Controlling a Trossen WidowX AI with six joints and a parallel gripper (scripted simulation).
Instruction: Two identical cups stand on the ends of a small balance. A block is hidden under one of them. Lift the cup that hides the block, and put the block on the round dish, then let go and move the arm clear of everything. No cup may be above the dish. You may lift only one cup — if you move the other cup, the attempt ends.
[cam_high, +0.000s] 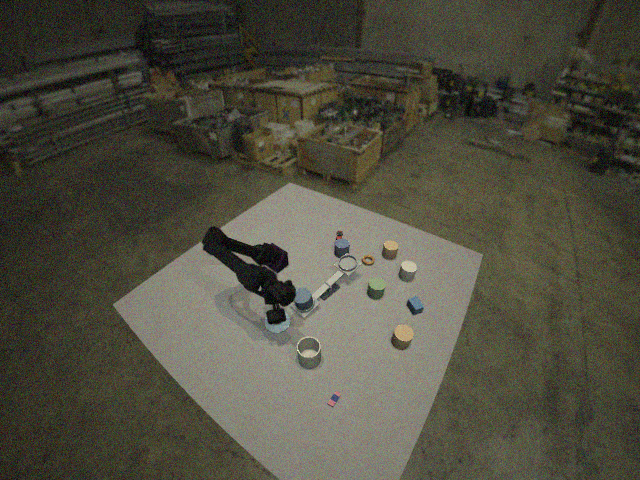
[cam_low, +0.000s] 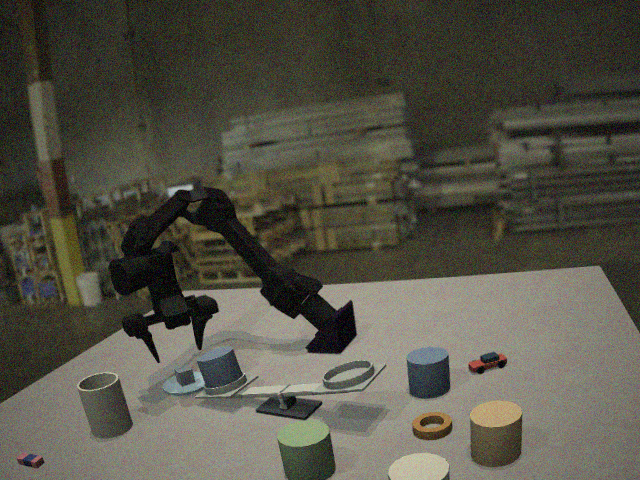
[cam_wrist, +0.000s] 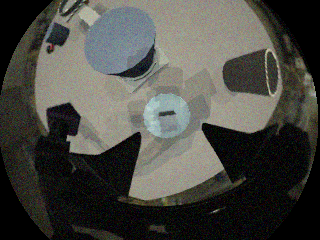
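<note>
My gripper (cam_high: 276, 315) (cam_low: 178, 355) (cam_wrist: 171, 131) is open, with its fingers apart above the round dish. A small grey-blue block (cam_low: 184, 376) (cam_wrist: 167, 114) sits on the pale blue dish (cam_high: 278, 327) (cam_low: 172, 386) (cam_wrist: 150, 117), below the fingertips. One blue cup (cam_high: 303, 299) (cam_low: 220, 367) (cam_wrist: 119, 39) stands on the lowered end of the balance (cam_high: 327, 285) (cam_low: 310, 388) (cam_wrist: 89, 16), beside the dish. The balance's raised end has only its ring. The other blue cup (cam_high: 341, 248) (cam_low: 428, 373) stands on the table near that raised end. No cup is above the dish.
A tall grey open container (cam_high: 309, 357) (cam_low: 106, 406) (cam_wrist: 244, 74) stands near the dish. A green cylinder (cam_high: 376, 288) (cam_low: 307, 451), an orange ring (cam_low: 432, 433), a red toy car (cam_low: 487, 363), a blue block (cam_high: 415, 305) and a pink-blue piece (cam_high: 333, 398) (cam_low: 30, 459) lie farther off.
</note>
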